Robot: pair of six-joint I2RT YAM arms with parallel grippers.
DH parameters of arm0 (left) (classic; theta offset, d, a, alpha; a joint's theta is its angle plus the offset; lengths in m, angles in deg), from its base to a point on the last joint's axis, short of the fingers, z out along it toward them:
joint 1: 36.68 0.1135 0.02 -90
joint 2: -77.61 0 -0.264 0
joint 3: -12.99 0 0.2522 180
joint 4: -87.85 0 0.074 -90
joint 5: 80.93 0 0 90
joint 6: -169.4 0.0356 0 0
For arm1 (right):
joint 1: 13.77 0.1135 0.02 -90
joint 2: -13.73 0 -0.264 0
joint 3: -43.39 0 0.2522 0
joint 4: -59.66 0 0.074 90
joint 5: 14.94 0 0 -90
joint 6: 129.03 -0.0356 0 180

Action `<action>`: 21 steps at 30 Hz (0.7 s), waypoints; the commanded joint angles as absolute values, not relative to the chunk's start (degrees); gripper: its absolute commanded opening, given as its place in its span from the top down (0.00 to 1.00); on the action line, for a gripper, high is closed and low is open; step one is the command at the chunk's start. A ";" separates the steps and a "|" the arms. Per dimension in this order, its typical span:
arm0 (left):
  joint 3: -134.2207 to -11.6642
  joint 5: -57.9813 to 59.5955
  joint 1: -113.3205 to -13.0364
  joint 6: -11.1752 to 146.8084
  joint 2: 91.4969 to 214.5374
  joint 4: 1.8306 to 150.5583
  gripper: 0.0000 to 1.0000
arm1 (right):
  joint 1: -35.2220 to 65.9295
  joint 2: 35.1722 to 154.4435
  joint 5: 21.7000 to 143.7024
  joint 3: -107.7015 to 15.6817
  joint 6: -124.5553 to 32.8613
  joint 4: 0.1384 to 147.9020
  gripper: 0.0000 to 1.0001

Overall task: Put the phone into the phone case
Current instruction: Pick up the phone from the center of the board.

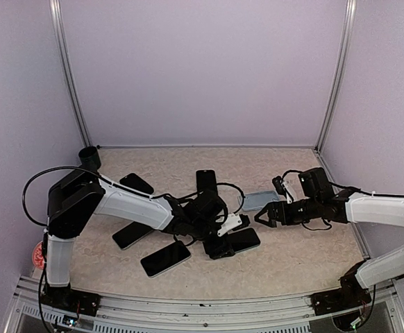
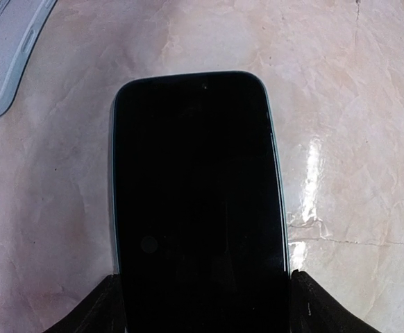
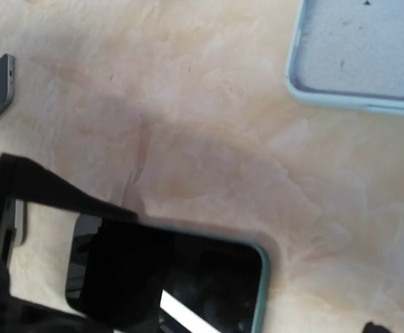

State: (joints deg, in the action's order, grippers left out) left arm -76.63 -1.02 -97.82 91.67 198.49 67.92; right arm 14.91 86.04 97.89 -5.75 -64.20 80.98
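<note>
We held the phone [image 2: 198, 194] endwise in our clamped left gripper [image 1: 224, 230] near the phone case [image 1: 259, 201], right gripper [image 1: 263, 216] open beside it, presumably to brace it.

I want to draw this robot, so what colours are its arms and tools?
The left arm and right arm are smooth white tubes with chunky black joints. A thin black cable loops beside the left one. The left tool and right tool are black, two-fingered claws.
</note>
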 commanded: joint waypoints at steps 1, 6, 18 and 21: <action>-73.55 2.24 -97.43 90.34 195.29 72.23 0.42 | 14.37 86.97 99.44 -4.57 -65.14 79.69 0.01; -71.44 3.21 -97.81 90.16 193.01 76.81 0.42 | 14.35 87.57 100.28 -4.24 -65.66 78.75 0.01; -68.67 3.75 -99.50 90.55 190.16 82.02 0.43 | 14.44 92.07 106.23 -2.06 -69.78 70.79 0.04; -68.47 4.00 -99.84 90.54 189.88 82.59 0.43 | 14.44 93.11 106.65 -1.80 -70.12 69.78 0.05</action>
State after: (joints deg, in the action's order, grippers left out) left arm -68.85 3.57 -99.18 90.55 193.00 77.77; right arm 14.91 91.70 104.86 -2.65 -68.79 73.26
